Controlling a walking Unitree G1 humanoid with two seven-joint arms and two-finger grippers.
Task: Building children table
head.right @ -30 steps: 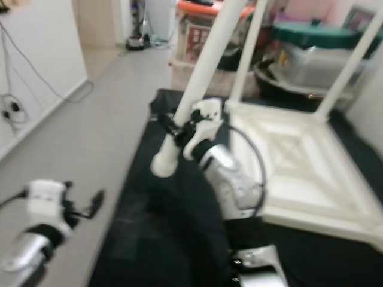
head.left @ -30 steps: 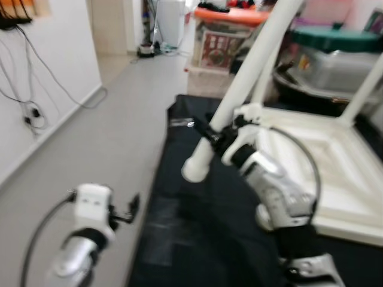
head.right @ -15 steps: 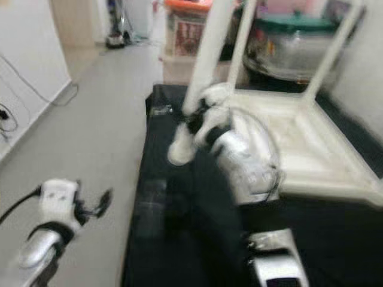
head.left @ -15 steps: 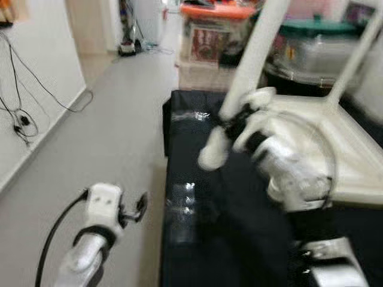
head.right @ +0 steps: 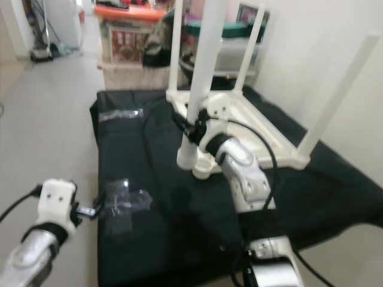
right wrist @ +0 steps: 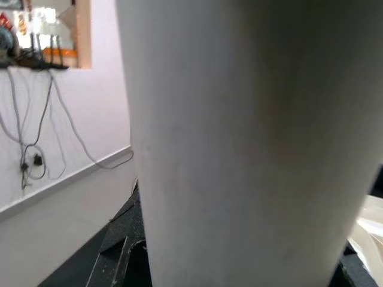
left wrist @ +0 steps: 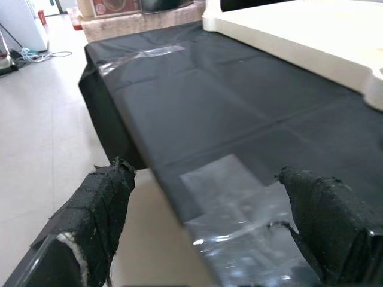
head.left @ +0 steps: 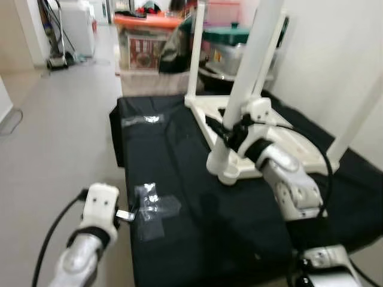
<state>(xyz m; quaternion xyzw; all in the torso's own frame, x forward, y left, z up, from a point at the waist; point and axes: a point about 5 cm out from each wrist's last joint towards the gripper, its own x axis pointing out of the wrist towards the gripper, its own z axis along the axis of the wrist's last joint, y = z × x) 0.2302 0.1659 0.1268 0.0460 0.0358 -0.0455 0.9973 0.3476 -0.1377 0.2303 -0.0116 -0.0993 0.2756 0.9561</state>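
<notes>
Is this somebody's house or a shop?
Most likely a home: lidded plastic storage boxes stand on the floor, and a white children's table lies upside down on a black sheet for assembling.

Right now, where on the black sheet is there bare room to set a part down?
Free: the black sheet between the tape strip near its far edge and the crumpled clear plastic; also the near stretch ahead of the right gripper. Crowded: the right side, under the upturned white table and the held leg.
</notes>
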